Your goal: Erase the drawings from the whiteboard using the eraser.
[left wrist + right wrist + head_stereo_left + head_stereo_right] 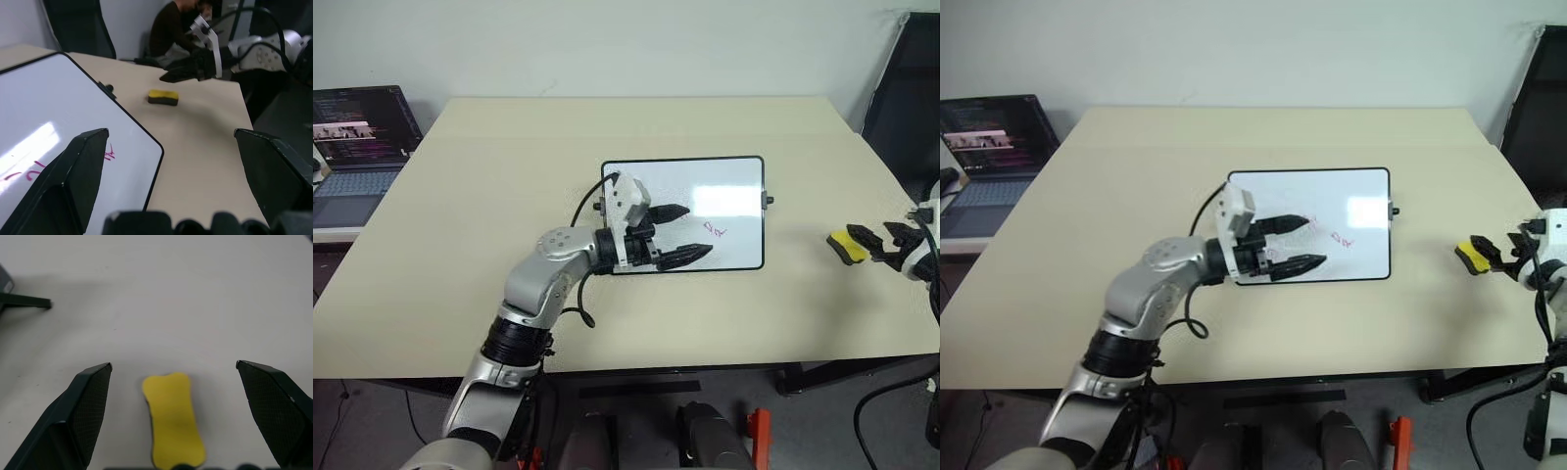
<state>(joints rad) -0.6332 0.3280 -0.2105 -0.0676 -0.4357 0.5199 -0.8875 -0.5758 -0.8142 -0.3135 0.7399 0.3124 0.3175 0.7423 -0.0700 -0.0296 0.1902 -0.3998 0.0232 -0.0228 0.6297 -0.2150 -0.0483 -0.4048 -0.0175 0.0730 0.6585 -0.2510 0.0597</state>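
The work surface is a broad, pale beige counter (460, 245) with a matte top, set against a plain light wall (607, 44). A rectangular glossy white whiteboard with a thin black frame (734, 176) lies flat near the counter's middle, a ceiling light reflected on it. Small red-magenta marker drawings (715, 230) remain on its right part.

The left gripper (689, 233) hovers over the whiteboard's left half, pointing toward the robot's right, jaws parted and empty.

The small yellow eraser with a dark underside (847, 245) lies on the bare counter, well apart from the whiteboard on the robot's right. The right gripper (173, 377) sits just beside it, jaws spread wide on either side, not clasping it.

An open laptop with a lit screen (357, 147) stands on a lower side table at the far left. A dark chair (906, 88) stands at the far right. In the left wrist view a person in dark clothing (171, 29) sits beyond the counter.
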